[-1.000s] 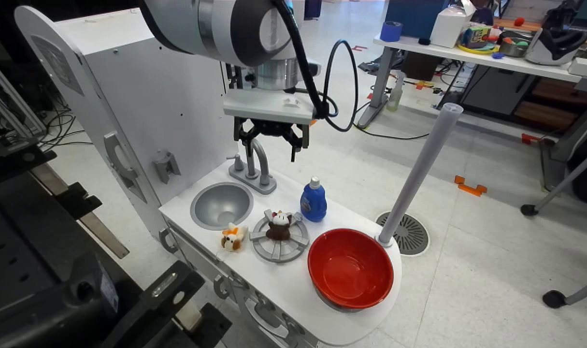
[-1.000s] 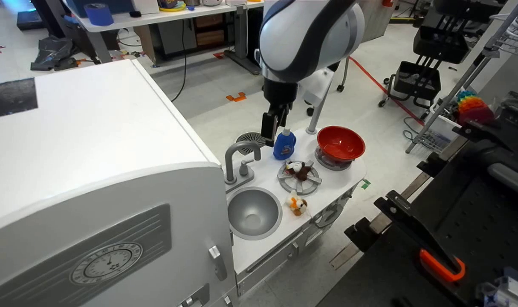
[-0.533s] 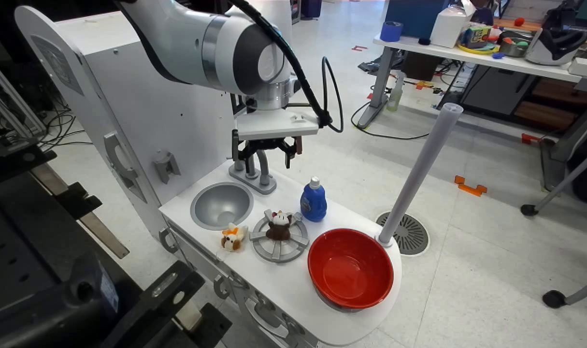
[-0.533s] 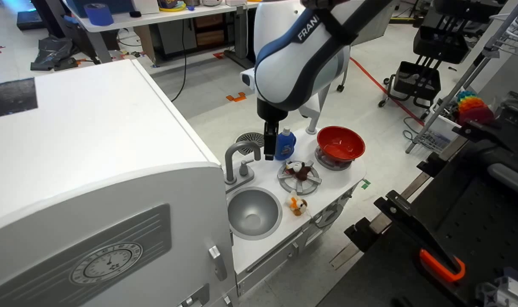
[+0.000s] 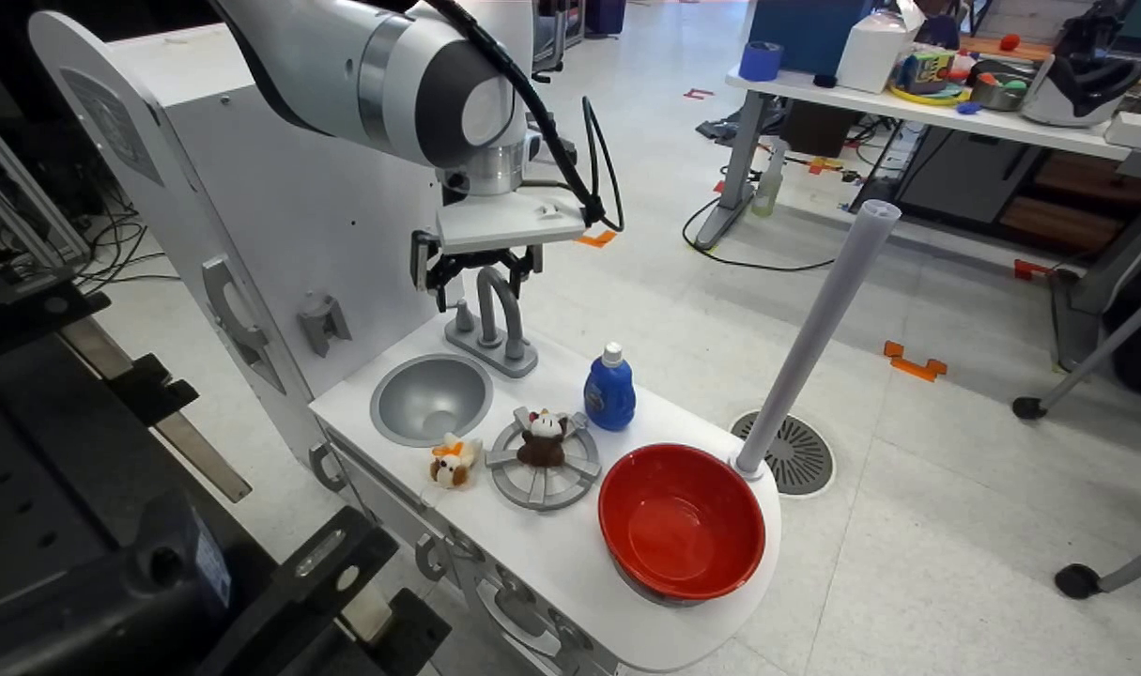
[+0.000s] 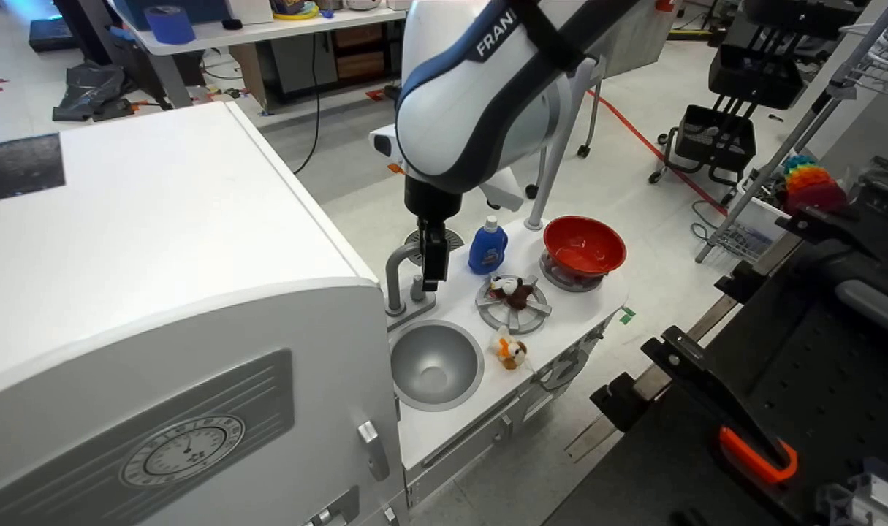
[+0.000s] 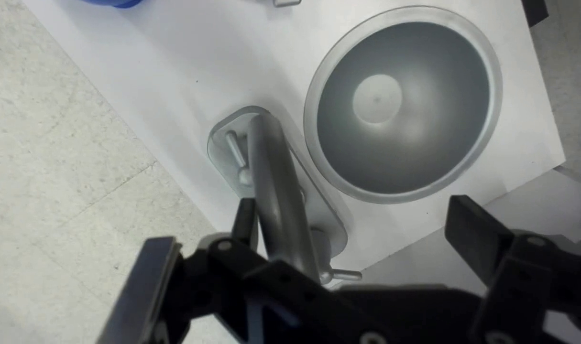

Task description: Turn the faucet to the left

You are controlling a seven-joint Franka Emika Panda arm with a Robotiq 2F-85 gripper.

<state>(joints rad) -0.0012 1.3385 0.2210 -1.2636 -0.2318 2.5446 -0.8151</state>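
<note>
While pincer gapes near faucet, arm shows letters "FRAN".

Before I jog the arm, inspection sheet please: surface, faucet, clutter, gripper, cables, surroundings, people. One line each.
Surface: white counter with a round grey sink basin and two grey burners.
Faucet: grey, upright beside the basin.
Clutter: blue bottle, upright; brown-and-white plush on one burner; white-and-tan plush on the counter; red bowl on the other burner.
Gripper: open; in the wrist view the arched spout shows between its fingers, contact cannot be told.
Cables: black cable follows the arm; floor cable near the desk.
Surroundings: tall white cabinet at the counter's sink end; desk loaded with items.
People: nothing seen.
</note>
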